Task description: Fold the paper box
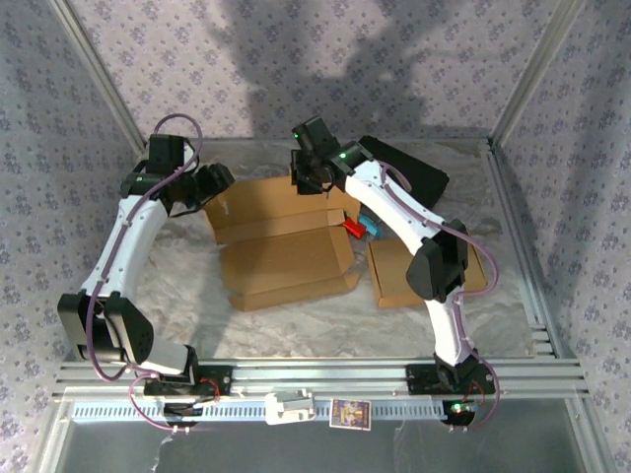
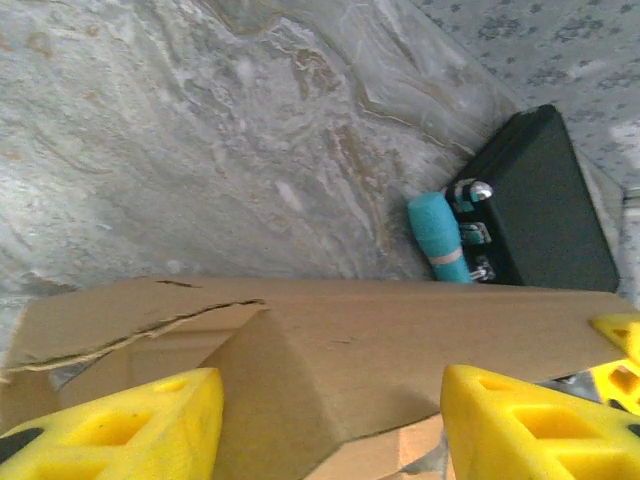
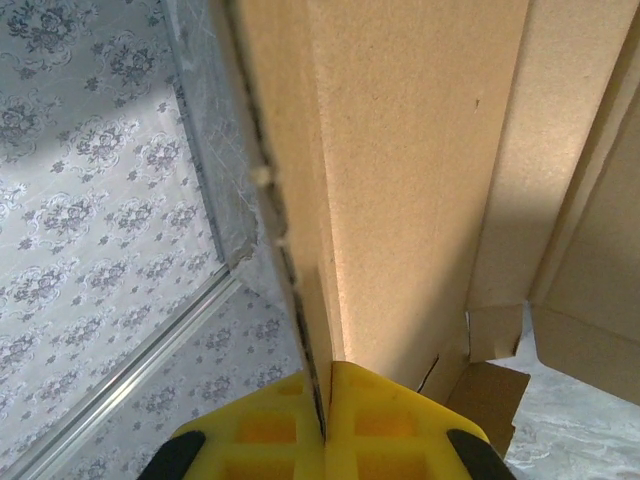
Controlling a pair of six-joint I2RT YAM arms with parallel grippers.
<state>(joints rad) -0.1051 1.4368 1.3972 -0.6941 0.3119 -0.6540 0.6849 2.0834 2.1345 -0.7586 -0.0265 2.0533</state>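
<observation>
The paper box [image 1: 286,251] is a brown cardboard blank lying partly folded at the table's middle, with its back panel raised. My left gripper [image 1: 212,187] is at the box's back left corner. In the left wrist view its yellow fingers [image 2: 120,425] stand apart, open, with a folded cardboard flap [image 2: 330,350] between them and touching neither. My right gripper [image 1: 311,179] is over the raised back panel. In the right wrist view that gripper [image 3: 325,425] is shut on the thin edge of the cardboard panel [image 3: 400,180].
A black case [image 1: 409,168] lies at the back right, with a teal-handled tool [image 2: 438,235] next to it. A second flat cardboard piece [image 1: 414,271] lies right of the box, beside a small red object [image 1: 352,226]. Patterned walls and metal posts enclose the table.
</observation>
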